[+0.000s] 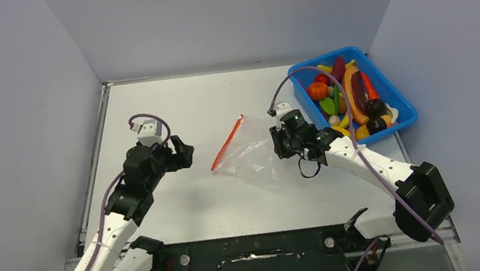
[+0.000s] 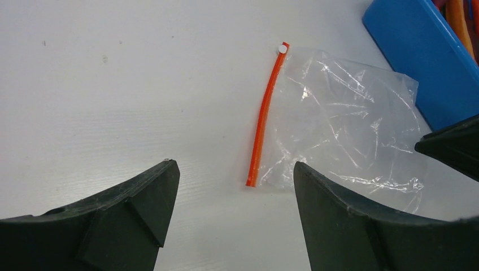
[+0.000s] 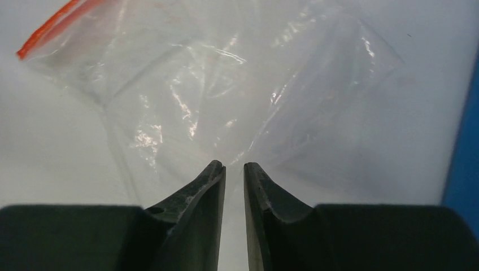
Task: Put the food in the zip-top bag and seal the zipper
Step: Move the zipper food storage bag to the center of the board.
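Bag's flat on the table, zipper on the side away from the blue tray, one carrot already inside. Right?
No: the zip-top bag is empty; the left wrist view shows only clear plastic. It does lie flat on the table, zipper on the side away from the blue tray.

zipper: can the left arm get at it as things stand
Probably yes: the left tool stands open and the zipper lies on bare table just ahead, nothing between them.

White table (image 1: 219, 97): zip-top bag (image 1: 253, 158), blue tray (image 1: 392, 87)
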`<action>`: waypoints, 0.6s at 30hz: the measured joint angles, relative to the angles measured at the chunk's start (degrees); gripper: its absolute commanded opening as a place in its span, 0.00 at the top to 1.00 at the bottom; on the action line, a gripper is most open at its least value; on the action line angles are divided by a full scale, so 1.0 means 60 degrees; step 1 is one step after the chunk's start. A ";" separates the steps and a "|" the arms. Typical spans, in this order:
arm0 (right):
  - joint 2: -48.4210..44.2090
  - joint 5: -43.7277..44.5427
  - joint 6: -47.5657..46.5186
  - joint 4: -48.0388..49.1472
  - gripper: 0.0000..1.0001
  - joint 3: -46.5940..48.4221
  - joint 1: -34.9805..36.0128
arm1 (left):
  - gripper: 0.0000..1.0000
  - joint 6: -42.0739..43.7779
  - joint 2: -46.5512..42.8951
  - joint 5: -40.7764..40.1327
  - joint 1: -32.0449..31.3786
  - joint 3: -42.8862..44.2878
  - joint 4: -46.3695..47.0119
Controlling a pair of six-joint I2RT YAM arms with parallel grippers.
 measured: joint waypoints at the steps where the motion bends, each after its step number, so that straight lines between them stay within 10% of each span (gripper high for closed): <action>1: 0.0000 0.0412 0.0080 -0.0266 0.71 0.0033 -0.0055 | 0.27 0.0004 0.0015 -0.0018 0.0000 0.0000 0.0000; 18: 0.2433 0.4670 0.5107 -0.3155 0.50 0.4481 0.1031 | 0.25 0.0503 -0.1508 -0.1308 0.0004 0.0000 -0.0277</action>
